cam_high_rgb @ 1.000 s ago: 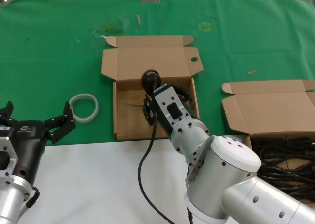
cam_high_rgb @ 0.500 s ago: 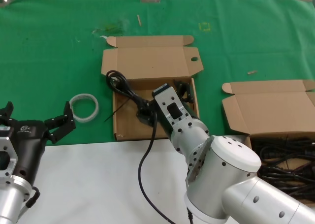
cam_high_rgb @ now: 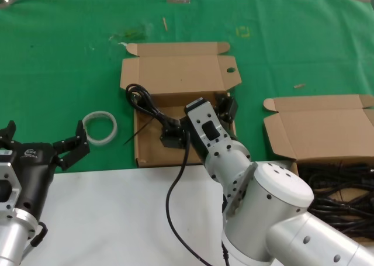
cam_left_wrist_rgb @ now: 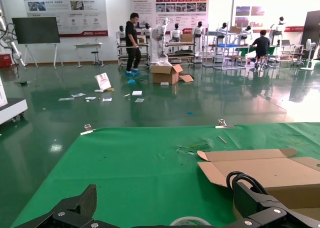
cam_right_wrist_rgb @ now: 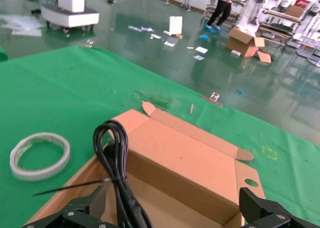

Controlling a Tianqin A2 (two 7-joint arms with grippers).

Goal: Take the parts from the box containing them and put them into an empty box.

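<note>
Since the moment before, my right tool [cam_high_rgb: 198,120] has pulled back a little from the empty box [cam_high_rgb: 181,73], and its fingers are wide apart with nothing held between them. One cable bundle [cam_high_rgb: 153,115] has been let go and now lies draped over the left wall of that box, with its loop sticking out past the edge and its plug end down inside. I think this one part counts as mostly dropped off, though it may need a nudge to sit fully in. My left tool [cam_high_rgb: 64,146] has not moved; it waits near me on the left, fingers apart, close to the tape ring [cam_high_rgb: 100,127] on the green surface [cam_high_rgb: 58,61]. More black cables [cam_high_rgb: 339,190] sit in the box containing them [cam_high_rgb: 321,125], on the right. My own right arm hides part of that box and much of the near right corner of the empty box, so I cannot tell how many cables are left or how the plug lies.
</note>
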